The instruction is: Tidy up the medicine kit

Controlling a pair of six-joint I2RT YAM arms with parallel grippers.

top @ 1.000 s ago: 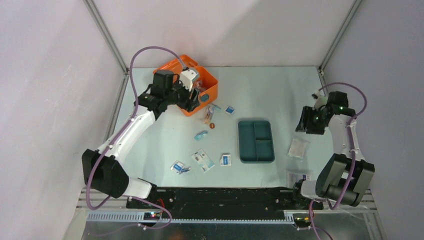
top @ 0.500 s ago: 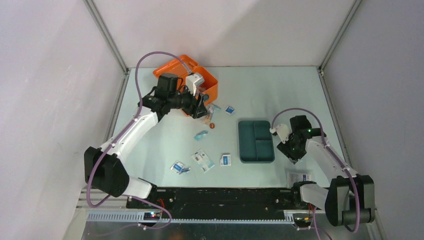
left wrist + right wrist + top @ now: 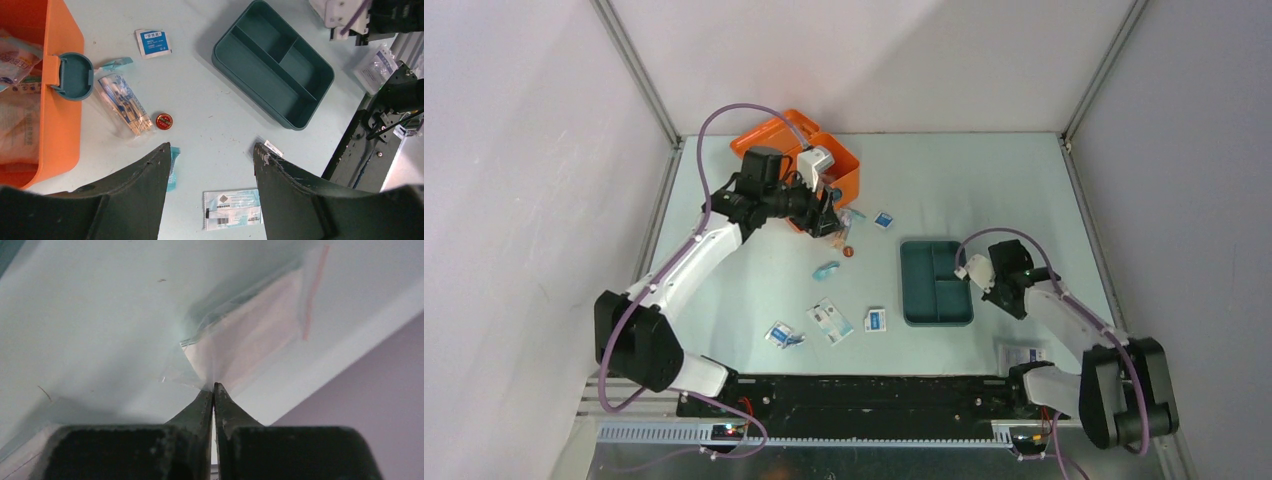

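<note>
The orange medicine kit (image 3: 848,171) stands open at the back left, holding packets; its side wall (image 3: 59,131) and teal latch (image 3: 73,76) show in the left wrist view. My left gripper (image 3: 828,214) hangs open just in front of the kit, above the table, with nothing between its fingers (image 3: 148,192). My right gripper (image 3: 997,284) is low beside the right edge of the dark teal tray (image 3: 936,283). It is shut on the corner of a clear plastic bag (image 3: 250,335) with pale contents, which is puckered at the fingertips. The arm hides that bag from above.
Loose on the table: a cotton-swab packet (image 3: 122,104), a small red round cap (image 3: 164,120), a blue-and-white sachet (image 3: 152,42), a teal strip (image 3: 826,270), a printed packet (image 3: 232,208) and more sachets (image 3: 876,320) near the front. Another packet (image 3: 1022,355) lies by the right base.
My right arm swung in from the far right down to the clear bag beside the teal tray and shut on it. My left gripper shifted slightly right, away from the kit.
</note>
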